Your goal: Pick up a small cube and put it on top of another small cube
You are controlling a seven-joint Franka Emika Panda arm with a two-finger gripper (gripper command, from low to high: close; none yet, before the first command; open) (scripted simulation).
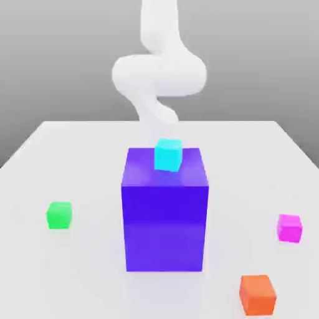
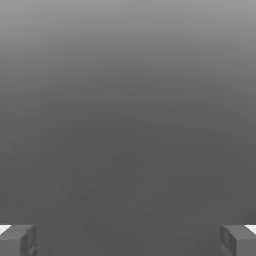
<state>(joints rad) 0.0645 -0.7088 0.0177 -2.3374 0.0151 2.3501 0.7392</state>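
Squarely mid-counter [image 1: 75,156], a big blue block [image 1: 164,218] carrying a cyan cube [image 1: 168,154] separates the magenta cube [image 1: 290,227] from the green cube [image 1: 59,215]; the pincer [image 2: 128,240] gapes wide.

No text, label, brand, number or sign can be read on anything here — every surface is plain and unmarked.
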